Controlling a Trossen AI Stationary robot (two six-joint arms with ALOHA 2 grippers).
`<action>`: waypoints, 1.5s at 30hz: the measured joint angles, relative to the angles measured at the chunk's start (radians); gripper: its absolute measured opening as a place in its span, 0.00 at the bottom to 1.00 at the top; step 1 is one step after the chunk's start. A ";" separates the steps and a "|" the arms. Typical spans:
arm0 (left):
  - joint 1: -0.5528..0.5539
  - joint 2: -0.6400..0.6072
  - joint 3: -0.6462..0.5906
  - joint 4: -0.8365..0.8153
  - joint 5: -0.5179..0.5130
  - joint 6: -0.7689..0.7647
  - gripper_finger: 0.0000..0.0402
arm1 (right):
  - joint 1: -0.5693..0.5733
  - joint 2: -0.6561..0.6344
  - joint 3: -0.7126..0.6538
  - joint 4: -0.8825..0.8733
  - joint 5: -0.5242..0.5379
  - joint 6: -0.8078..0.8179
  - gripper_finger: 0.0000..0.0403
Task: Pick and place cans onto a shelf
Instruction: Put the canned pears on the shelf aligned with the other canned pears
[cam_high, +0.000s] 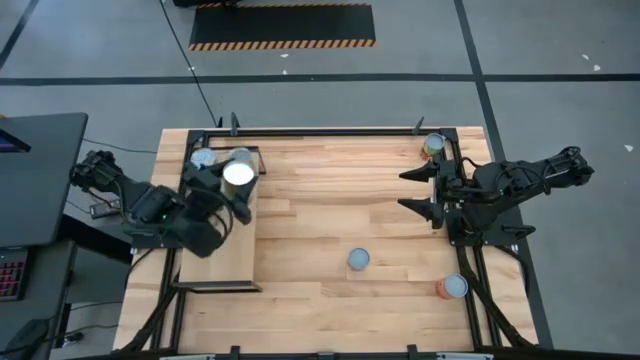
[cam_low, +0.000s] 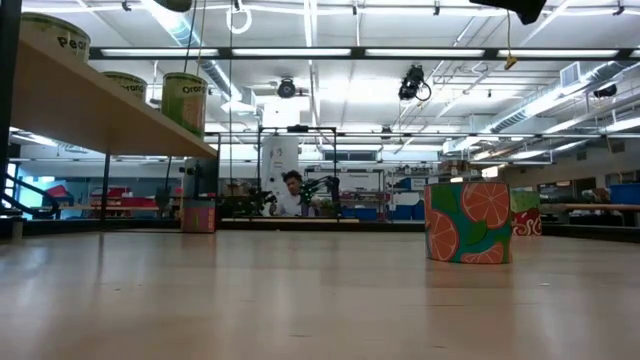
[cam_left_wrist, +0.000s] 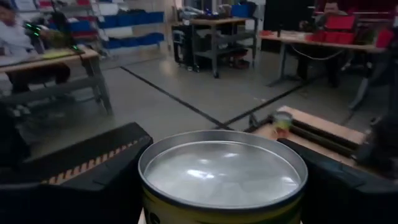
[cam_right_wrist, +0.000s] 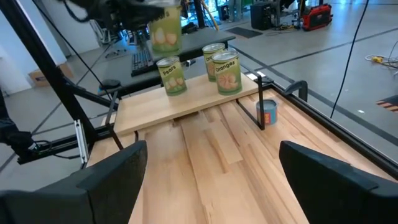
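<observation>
While the right pincer (cam_high: 416, 190) gapes, left pincer (cam_high: 236, 187) holds a can (cam_high: 238, 174) over the shelf (cam_high: 222, 262)

The high view looks straight down from well above, taking in the whole desk (cam_high: 330, 230) and the floor around it. The low view sits at desk-top level, looking level across the boards into the room, very near the surface. The left wrist view looks close over a can (cam_left_wrist: 222, 174) lid toward the room. The right wrist view faces across the desk to the shelf (cam_right_wrist: 186, 99), which the high and low views share.
</observation>
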 joint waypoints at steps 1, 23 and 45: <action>-0.013 0.006 0.000 -0.047 0.008 -0.053 0.79 | 0.000 0.000 0.000 0.000 0.000 0.000 0.93; -0.083 0.025 -0.287 -0.455 0.094 -0.866 0.79 | 0.000 0.000 0.000 0.000 0.000 0.000 0.93; -0.034 0.148 -0.294 -0.349 0.100 -0.835 0.82 | 0.000 0.004 0.000 0.000 0.000 -0.002 0.93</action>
